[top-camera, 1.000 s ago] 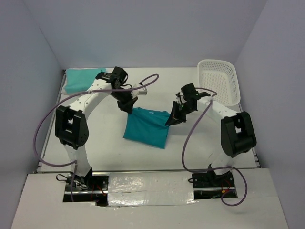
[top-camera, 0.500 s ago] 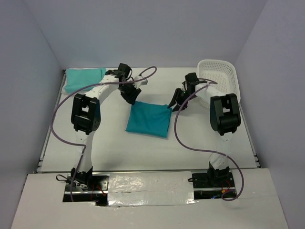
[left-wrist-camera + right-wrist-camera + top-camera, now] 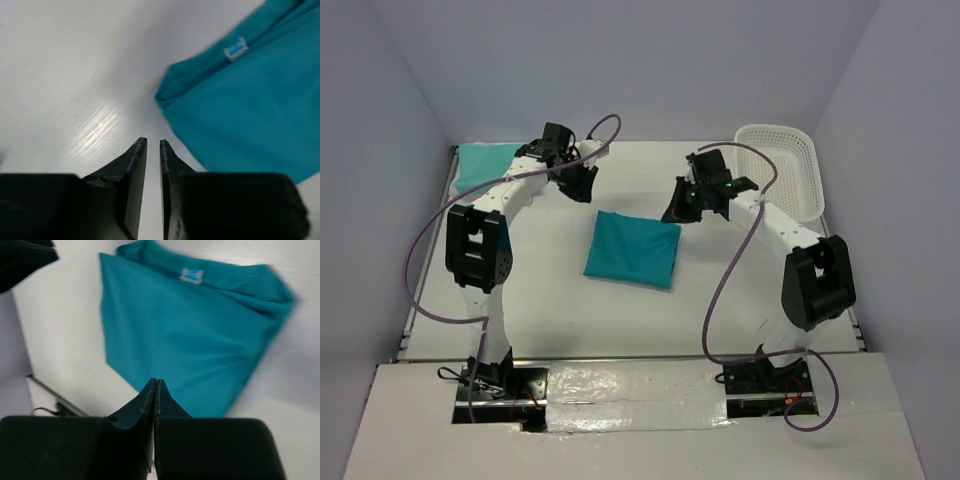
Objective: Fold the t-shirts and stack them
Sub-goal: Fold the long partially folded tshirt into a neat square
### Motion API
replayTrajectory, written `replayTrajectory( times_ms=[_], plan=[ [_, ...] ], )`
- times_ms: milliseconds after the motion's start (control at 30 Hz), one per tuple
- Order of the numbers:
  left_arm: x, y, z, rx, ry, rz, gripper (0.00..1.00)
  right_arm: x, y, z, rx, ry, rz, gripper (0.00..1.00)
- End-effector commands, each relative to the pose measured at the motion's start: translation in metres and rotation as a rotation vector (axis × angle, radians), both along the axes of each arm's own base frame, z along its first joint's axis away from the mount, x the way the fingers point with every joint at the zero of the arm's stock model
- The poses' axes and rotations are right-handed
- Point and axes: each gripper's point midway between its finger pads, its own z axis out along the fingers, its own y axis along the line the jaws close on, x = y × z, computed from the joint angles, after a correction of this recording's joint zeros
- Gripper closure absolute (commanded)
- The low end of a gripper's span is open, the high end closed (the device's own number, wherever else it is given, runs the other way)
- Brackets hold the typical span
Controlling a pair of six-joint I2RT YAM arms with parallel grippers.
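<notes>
- Backed off since earlier, both arms sit beyond the far edge of the teal shirt (image 3: pixel 633 249); I see soft, flat, squarish cloth.
- At 11 o'clock the left gripper (image 3: pixel 585 190) is slightly parted and empty; at 1 o'clock the right gripper (image 3: pixel 672 212) is pressed together.

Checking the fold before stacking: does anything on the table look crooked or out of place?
Only slightly: the folded teal t-shirt lies a little skewed to the table edges, apart from the mint t-shirt in the far-left corner. Nothing spilled or damaged.
</notes>
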Motion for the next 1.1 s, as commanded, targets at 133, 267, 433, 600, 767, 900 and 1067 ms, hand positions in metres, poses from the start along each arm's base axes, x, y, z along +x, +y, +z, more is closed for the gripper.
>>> replayTrajectory(
  times_ms=[133,267,433,600,767,900,1067],
  plan=[
    [-0.028,-0.056,-0.01,-0.125,0.098,-0.137,0.75,0.026,0.022,-0.051,0.08,0.151,-0.034,1.0],
    [-0.018,-0.054,-0.039,-0.088,0.141,-0.113,0.77,0.041,0.001,-0.079,-0.009,0.216,-0.087,1.0],
    [-0.004,-0.044,-0.066,-0.026,0.135,-0.071,0.77,0.07,-0.016,-0.079,-0.042,0.18,-0.142,1.0],
    [0.04,-0.033,-0.058,0.013,0.034,0.117,0.65,0.089,-0.018,-0.085,-0.088,0.182,-0.112,1.0],
    [0.103,-0.021,0.017,0.001,-0.207,0.262,0.41,0.11,-0.016,-0.048,-0.11,0.089,-0.062,0.88],
    [0.124,0.001,0.092,0.013,-0.419,0.325,0.01,0.122,-0.036,0.012,-0.208,-0.01,-0.099,0.43],
    [0.046,-0.003,0.081,-0.129,-0.215,0.196,0.01,0.077,-0.061,0.017,-0.29,0.012,-0.148,0.32]
  ],
)
